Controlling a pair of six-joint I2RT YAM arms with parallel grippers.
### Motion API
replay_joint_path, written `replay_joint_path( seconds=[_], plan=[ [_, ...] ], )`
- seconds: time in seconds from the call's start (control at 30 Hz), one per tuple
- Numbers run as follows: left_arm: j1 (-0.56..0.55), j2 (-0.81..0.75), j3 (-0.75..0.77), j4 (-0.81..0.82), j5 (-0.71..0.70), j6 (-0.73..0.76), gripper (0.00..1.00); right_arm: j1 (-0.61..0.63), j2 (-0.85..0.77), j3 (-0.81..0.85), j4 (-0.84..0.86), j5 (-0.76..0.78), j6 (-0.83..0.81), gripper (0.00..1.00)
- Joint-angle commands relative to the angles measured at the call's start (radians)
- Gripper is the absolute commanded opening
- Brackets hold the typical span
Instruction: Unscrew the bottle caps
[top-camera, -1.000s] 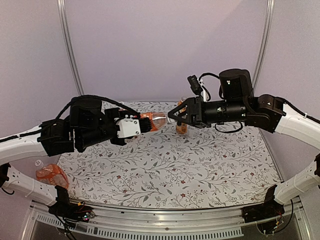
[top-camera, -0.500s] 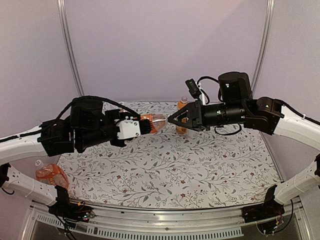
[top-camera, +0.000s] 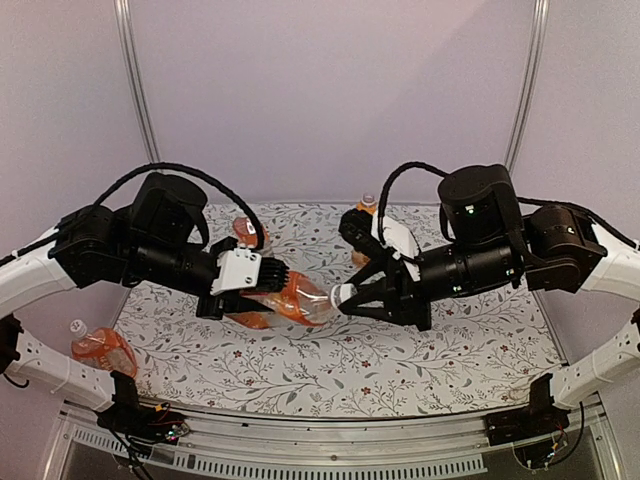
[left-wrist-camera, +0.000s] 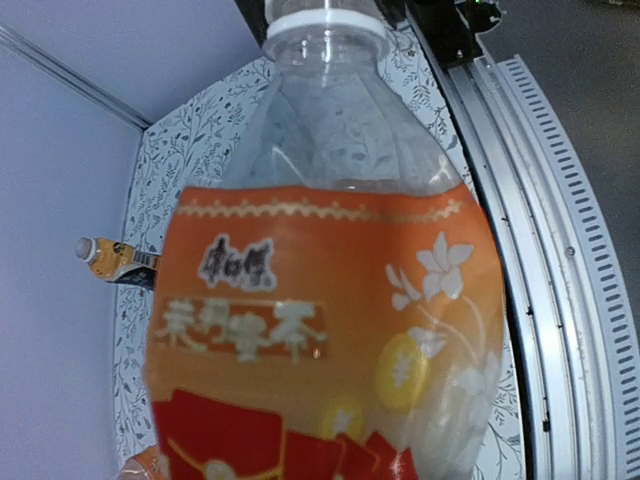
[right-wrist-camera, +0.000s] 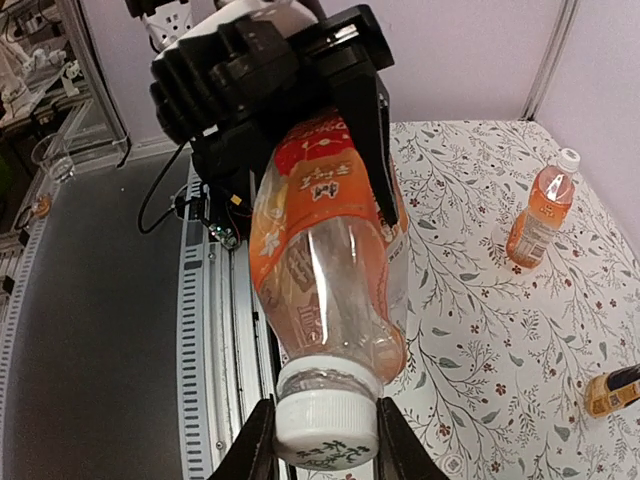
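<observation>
My left gripper (top-camera: 278, 292) is shut on a squat orange-label bottle (top-camera: 300, 303) and holds it sideways above the table; the bottle fills the left wrist view (left-wrist-camera: 320, 300). Its white ribbed cap (right-wrist-camera: 325, 420) points at my right gripper (top-camera: 345, 297), which is shut on it, a black finger (right-wrist-camera: 255, 450) on each side. A second squat bottle (top-camera: 243, 228) stands behind the left arm and also shows in the right wrist view (right-wrist-camera: 540, 215). The slimmer dark-label bottle (top-camera: 365, 215) stands at the back, capped.
A third squat bottle (top-camera: 100, 348) with its cap on lies at the table's left edge by the left arm's base. The flower-print table cover (top-camera: 330, 370) ends at a metal rail (top-camera: 330, 435) in front. Frame posts stand at the back corners.
Both arms have come down and nearer to the front with the bottle between them. The right gripper, open beside the cap before, has closed on it.
</observation>
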Motion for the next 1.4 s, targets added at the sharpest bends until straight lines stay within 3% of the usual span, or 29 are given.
replay_joint_path(
  seconds=[0.0,0.2,0.73,1.37],
  plan=[
    [-0.015,0.022,0.040,-0.140,0.228,-0.053,0.19,0.052,0.007,0.051,-0.115,0.093,-0.360,0.00],
    [-0.015,0.025,0.037,-0.125,0.198,-0.043,0.18,0.061,0.046,0.087,-0.182,0.172,-0.435,0.00],
    [-0.015,0.006,-0.024,-0.018,0.048,-0.021,0.17,0.060,-0.059,-0.021,-0.031,0.179,-0.387,0.00],
    [-0.015,-0.006,-0.058,0.020,0.002,-0.008,0.17,0.061,-0.048,-0.029,-0.022,0.173,-0.420,0.00]
  ],
)
